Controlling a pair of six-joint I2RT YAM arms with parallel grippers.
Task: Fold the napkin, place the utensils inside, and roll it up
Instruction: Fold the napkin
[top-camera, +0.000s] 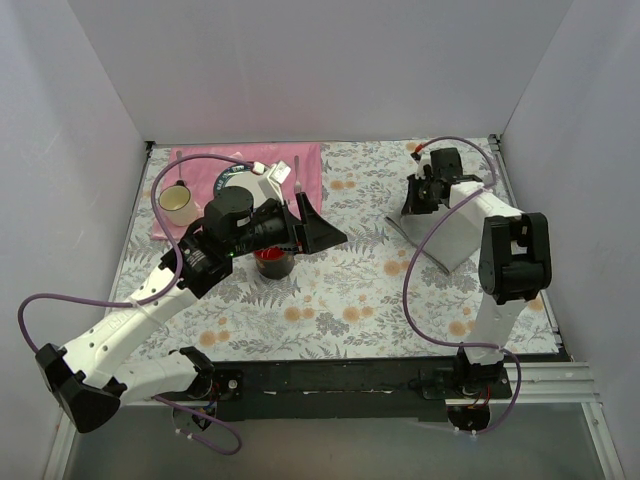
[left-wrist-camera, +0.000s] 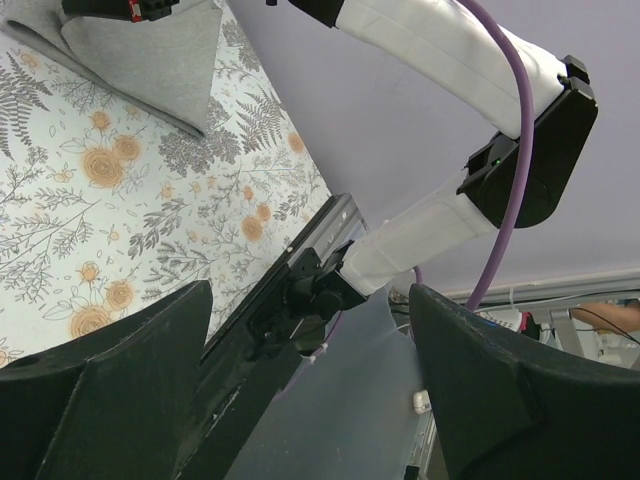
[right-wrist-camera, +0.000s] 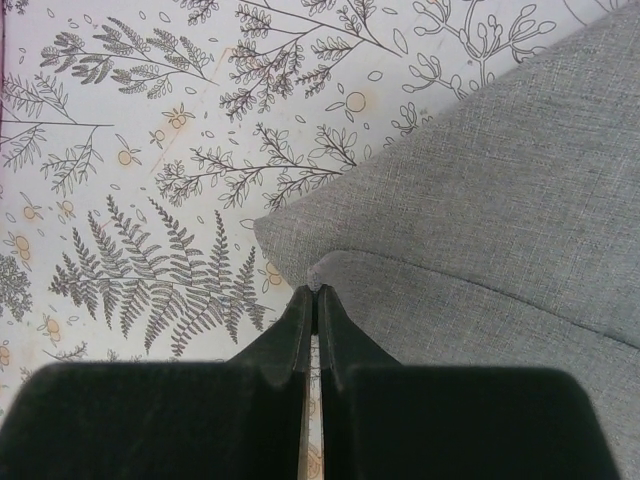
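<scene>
Right gripper (right-wrist-camera: 317, 292): clamped shut on a thin sliver of napkin (right-wrist-camera: 480, 200) corner. Could slip free mid-fold. Left gripper (left-wrist-camera: 310, 300): gaping, empty.

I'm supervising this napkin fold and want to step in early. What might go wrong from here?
1. The right end effector is shut right at the corner of the napkin's upper layer; any hold on the cloth looks slight and may slip when lifted.
2. The open left end effector hangs near a dark cup; coming down there might tip it.
</scene>
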